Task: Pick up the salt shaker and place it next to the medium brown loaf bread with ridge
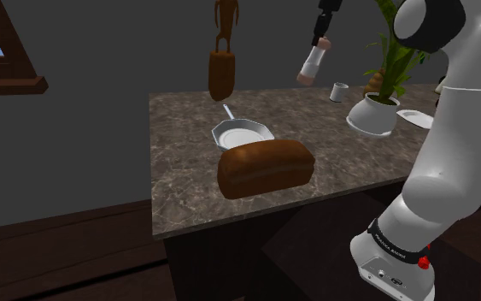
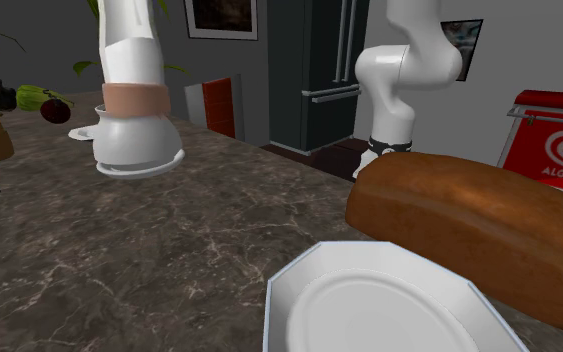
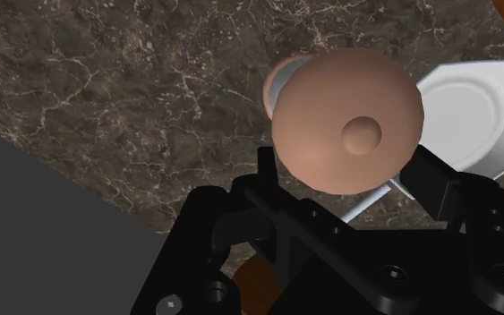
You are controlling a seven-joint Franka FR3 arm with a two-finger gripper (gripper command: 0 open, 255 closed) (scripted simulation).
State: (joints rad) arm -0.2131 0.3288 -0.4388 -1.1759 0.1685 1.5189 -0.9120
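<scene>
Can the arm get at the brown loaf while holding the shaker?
Probably yes: the black tool holds the white, pink-capped salt shaker above the dark veined counter, and bare counter lies open beside the brown loaf.

**Open air round the tool, clutter on two sides**

The gripper [image 1: 319,41] hangs high over the tabletop [image 1: 183,162], clasping the salt shaker [image 1: 311,64], with free air all round it. Past the shaker the wrist view shows bare marble. Below the tool, toward the table's front edge, the first obstacle is a white octagonal pan [image 1: 242,134]. Just beyond it sits the brown loaf [image 1: 266,168] — whether they touch I cannot tell. On the stand's side of the tool stand a small white cup [image 1: 339,91] and a white plant pot [image 1: 373,115] with tall leaves. Between pot and loaf the marble lies bare — a wide lane. On the tool's other side a dark brown object [image 1: 221,75] stands at the back edge.
</scene>
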